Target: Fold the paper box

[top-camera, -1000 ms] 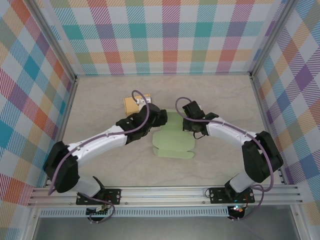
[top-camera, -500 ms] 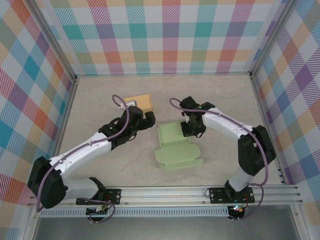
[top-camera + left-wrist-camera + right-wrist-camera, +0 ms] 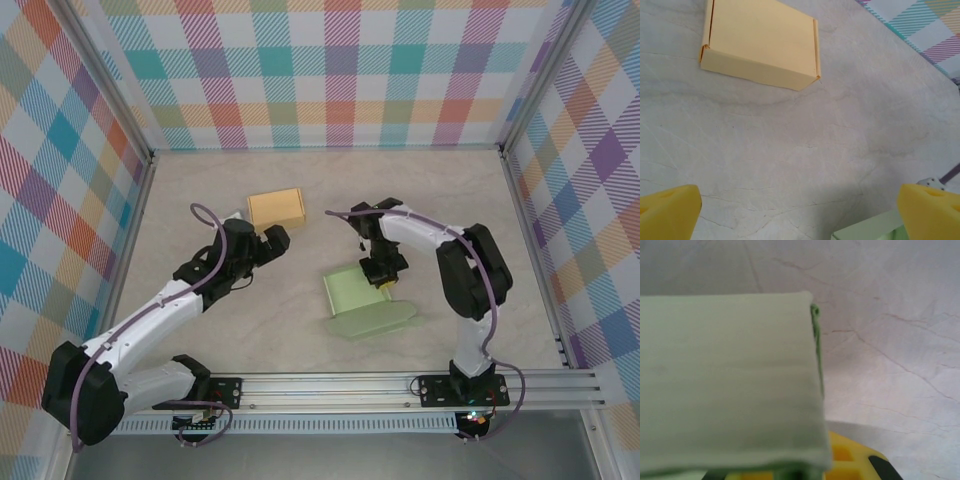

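Top external view: green paper box (image 3: pixel 368 305) lies on the table (image 3: pixel 200 330) right of centre, its near panel raised; right gripper (image 3: pixel 381 272) sits at the box's right side wall, jaws pinched closed on the green sheet; left gripper (image 3: pixel 272 240) hangs over bare table, spread to its widest and holding nothing; closed tan box (image 3: pixel 275 208) lies just beyond it, apart from the green paper box. Right wrist view: green panel lies close against a yellow fingertip (image 3: pixel 850 460).
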Action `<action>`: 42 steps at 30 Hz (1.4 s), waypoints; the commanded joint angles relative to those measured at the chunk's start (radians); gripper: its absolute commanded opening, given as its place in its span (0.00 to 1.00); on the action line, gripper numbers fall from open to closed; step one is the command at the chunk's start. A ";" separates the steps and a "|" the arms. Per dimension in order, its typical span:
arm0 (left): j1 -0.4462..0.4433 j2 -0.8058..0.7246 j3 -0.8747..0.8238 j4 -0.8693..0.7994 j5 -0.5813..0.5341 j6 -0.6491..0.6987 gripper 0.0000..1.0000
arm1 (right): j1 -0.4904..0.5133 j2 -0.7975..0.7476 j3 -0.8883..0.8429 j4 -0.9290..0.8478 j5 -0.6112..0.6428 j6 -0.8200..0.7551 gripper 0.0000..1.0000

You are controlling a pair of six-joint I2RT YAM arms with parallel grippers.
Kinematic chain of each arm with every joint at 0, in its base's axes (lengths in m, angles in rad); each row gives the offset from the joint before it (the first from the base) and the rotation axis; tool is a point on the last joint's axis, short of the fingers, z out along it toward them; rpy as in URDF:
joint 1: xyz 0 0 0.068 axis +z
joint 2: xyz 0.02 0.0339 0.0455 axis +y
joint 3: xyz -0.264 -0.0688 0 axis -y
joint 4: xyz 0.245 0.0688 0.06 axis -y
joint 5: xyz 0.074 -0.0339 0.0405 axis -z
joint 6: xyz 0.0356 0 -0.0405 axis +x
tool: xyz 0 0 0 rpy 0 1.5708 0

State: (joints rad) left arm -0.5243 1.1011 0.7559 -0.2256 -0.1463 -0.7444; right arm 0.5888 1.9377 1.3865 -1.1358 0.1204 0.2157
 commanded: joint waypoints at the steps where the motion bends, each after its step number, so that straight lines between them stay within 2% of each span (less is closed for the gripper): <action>1: 0.024 -0.034 -0.012 0.008 0.011 0.001 1.00 | -0.006 0.125 0.037 -0.017 0.162 -0.003 0.00; 11: 0.055 -0.115 -0.063 0.000 -0.048 0.009 1.00 | 0.002 0.340 0.213 -0.103 0.314 0.039 0.00; 28: 0.066 -0.118 -0.059 -0.026 -0.111 0.033 1.00 | 0.049 0.536 0.384 -0.133 0.331 0.092 0.00; 34: 0.066 -0.133 -0.072 -0.026 -0.134 0.040 1.00 | 0.054 0.572 0.398 -0.132 0.330 0.099 0.00; 42: 0.067 -0.143 -0.073 -0.029 -0.142 0.051 1.00 | 0.057 0.536 0.360 -0.105 0.332 0.089 0.00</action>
State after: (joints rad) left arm -0.4721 0.9825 0.6960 -0.2348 -0.2634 -0.7132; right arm 0.6559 2.3840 1.8015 -1.5558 0.5018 0.3061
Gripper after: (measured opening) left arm 0.997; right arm 0.086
